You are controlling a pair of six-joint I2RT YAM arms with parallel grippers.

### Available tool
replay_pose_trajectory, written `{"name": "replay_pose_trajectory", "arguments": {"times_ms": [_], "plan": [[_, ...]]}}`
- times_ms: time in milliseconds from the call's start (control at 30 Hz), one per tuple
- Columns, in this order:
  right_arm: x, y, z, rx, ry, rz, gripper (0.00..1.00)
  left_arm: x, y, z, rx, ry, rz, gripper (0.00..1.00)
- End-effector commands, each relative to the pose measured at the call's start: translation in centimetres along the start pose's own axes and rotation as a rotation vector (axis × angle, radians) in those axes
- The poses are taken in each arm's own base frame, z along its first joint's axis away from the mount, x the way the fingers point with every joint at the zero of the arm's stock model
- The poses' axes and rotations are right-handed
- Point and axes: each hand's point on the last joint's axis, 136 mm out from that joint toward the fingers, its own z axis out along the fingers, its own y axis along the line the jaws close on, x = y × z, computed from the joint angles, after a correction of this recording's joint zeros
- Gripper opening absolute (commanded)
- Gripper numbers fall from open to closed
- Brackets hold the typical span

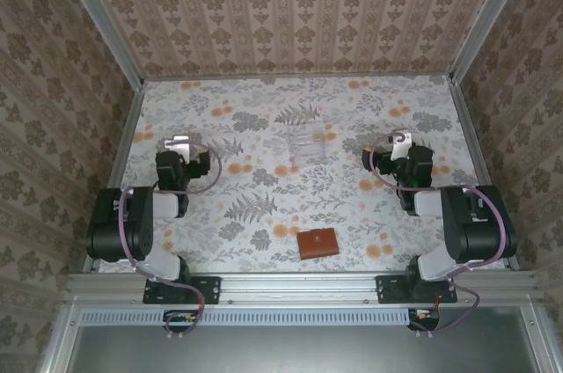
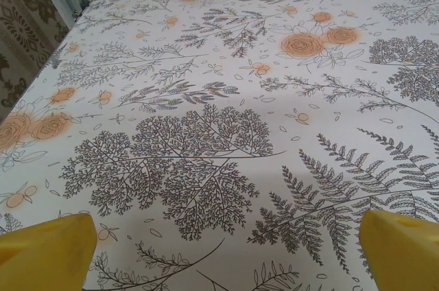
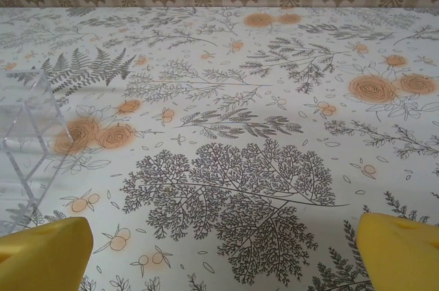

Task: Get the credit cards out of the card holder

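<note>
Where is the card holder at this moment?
In the top external view, the brown card holder lies flat on the floral table near its front edge, just right of centre. The clear plastic tray sits farther back behind it.

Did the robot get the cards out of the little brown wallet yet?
Not yet. Nothing looks done: the card holder lies shut near the arms' bases. Nothing is in hand either: the left gripper and the right gripper are open, far from it. Left to do: reach it, open it, pull the cards out.
</note>
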Motion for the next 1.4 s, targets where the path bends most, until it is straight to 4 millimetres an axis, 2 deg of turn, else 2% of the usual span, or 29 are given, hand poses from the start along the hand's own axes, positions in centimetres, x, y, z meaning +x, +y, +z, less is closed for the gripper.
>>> {"name": "replay_pose_trajectory", "arguments": {"times_ms": [0,1200,1367], "plan": [[-0.3,0.6,-0.1,-0.035,-0.023,-0.023,1.0,-1.2,0.0,0.3,0.009,-0.03,0.014,1.0],[-0.3,0.6,-0.1,-0.032,-0.023,-0.021,1.0,-1.2,0.1,0.3,0.011,-0.029,0.013,1.0],[-0.6,-1.3,0.1,0.083,-0.009,0.018,1.0,-1.5,0.5,0.2,-0.025,-0.02,0.011,1.0]]}}
